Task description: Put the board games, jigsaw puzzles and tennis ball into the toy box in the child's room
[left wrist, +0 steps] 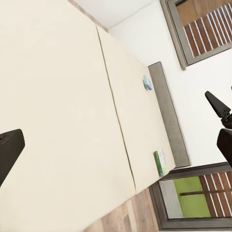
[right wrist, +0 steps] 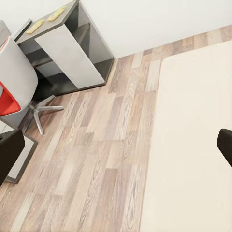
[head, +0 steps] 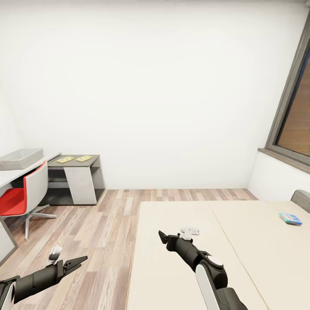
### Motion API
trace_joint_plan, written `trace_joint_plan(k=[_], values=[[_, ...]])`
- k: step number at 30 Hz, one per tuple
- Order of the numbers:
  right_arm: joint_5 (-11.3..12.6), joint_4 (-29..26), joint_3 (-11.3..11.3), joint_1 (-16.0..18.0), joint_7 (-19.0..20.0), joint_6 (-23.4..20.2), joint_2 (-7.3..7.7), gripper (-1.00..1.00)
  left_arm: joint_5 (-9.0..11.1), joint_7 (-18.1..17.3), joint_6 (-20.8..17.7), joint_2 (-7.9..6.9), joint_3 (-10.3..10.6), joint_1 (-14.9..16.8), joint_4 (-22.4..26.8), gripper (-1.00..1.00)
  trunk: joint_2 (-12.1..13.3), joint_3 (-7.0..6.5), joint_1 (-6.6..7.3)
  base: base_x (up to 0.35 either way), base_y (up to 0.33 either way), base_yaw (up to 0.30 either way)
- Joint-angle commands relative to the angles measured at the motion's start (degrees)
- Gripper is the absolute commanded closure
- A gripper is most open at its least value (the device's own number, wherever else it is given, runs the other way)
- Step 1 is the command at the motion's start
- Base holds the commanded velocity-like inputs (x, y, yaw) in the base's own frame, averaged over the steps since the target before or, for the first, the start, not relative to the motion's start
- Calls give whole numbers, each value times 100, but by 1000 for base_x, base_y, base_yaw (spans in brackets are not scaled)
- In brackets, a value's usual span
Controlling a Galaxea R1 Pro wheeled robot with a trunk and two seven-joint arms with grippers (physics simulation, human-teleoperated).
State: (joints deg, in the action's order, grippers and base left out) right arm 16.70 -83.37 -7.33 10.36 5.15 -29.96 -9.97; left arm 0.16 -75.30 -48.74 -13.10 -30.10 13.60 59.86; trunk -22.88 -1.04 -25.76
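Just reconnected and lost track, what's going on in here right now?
Nothing is being held. Both arms hang out in front of the bed, the left gripper open over the floor, the right gripper over the mattress. A blue board game lies on the bed near the headboard. The toy box sits on the table at left.

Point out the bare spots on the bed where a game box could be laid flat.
The near mattress half of the bed is bare beside the right gripper. On the far half, the blue board game lies near the headboard; the white-and-green board game lies by it too.

Open mattress [head: 189, 258] before both pincers
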Motion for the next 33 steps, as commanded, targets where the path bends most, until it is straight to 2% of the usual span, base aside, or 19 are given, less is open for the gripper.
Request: trace_joint_plan(k=[1, 18, 33], values=[[9, -4, 6, 1, 12, -28, -2, -100, 1, -20, -56, 0, -5, 2, -1, -100, -4, 2, -2, 0, 0, -15], [1, -4, 4, 1, 12, -27, -2, -100, 1, -20, -40, 0, -5, 2, -1, -100, -4, 0, -2, 0, -2, -3], [0, -4, 4, 1, 12, -29, -2, -100, 1, -20, -40, 0, -6, 2, -1, -100, -4, 0, -2, 0, -57, 0]])
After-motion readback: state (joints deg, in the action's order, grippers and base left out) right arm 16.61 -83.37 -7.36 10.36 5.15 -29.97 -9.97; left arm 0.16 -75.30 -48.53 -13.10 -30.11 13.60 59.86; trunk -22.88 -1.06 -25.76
